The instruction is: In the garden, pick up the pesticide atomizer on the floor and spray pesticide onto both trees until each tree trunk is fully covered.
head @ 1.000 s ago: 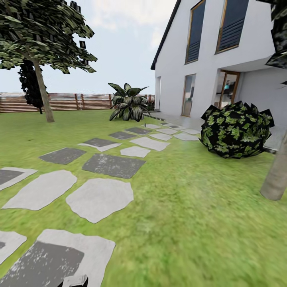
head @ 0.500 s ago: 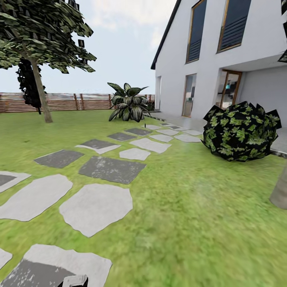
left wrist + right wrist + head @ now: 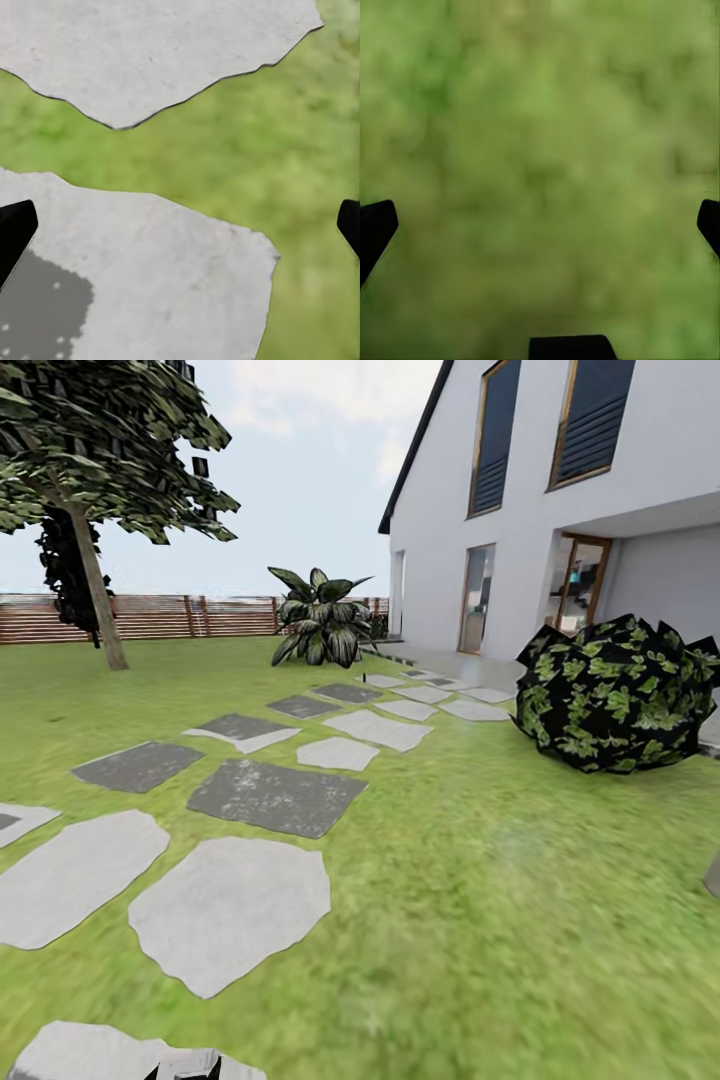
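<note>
Two grippers, both spread wide and empty | left gripper (image 3: pixel 180 225) hangs over grey paving slabs (image 3: pixel 232 905) | right gripper (image 3: pixel 540 225) over lawn (image 3: pixel 480 920) | pesticide atomizer: unlocated, so bearing, axis and nearer arm cannot be told | tree trunk (image 3: pixel 92 585) far ahead-left by fence (image 3: pixel 150 616)

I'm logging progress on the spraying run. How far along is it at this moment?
Nothing looks done. Both grippers' jaws stand wide apart and hold nothing: the left gripper hangs over stepping stones, the right gripper over grass. A tree stands far off by the fence. Finding the atomizer and all spraying remain.
</note>
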